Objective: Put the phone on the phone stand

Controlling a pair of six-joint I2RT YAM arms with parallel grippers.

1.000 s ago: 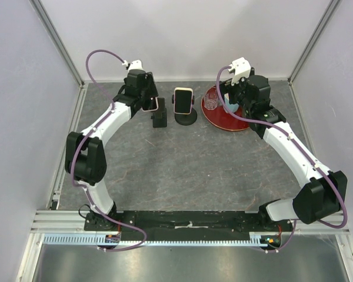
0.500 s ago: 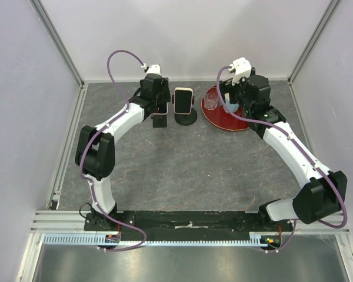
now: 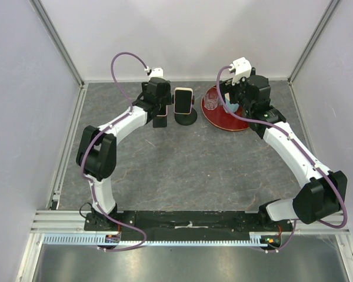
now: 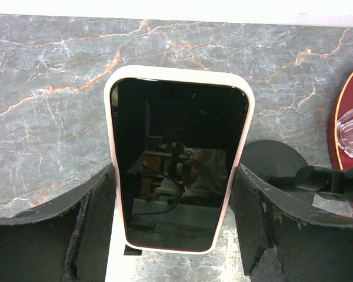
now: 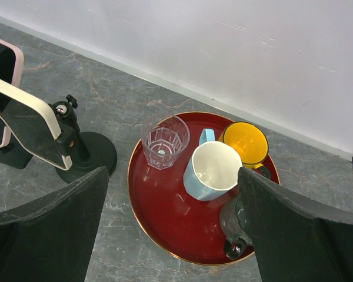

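Seen from above, both arms stretch from their bases across the grey marbled worktop to its far edge. That view puts the left claw directly over a small black phone stand. The wrist hides most of what the claw carries, and only a sliver of pink case shows.

The left wrist camera fills that in. The phone stands between the two black fingers, one pressed against each long side, so the claw is closed on it. It has a cream-pink case with rounded corners and a dark, unlit screen full of reflections. It is upright, with the screen toward the wrist. A bit of black shows under its lower left corner. No view settles whether the phone rests on the stand.

Just right of it, a second phone sits in a round-based stand. The right wrist view shows its cream case tilted in the clamp.

That camera shows the right claw plainly. Its fingers are spread wide with nothing between them, above a red tray. On the tray stand a clear glass, a pale blue mug that is white inside, a yellow mug and a dark mug partly hidden behind one finger.
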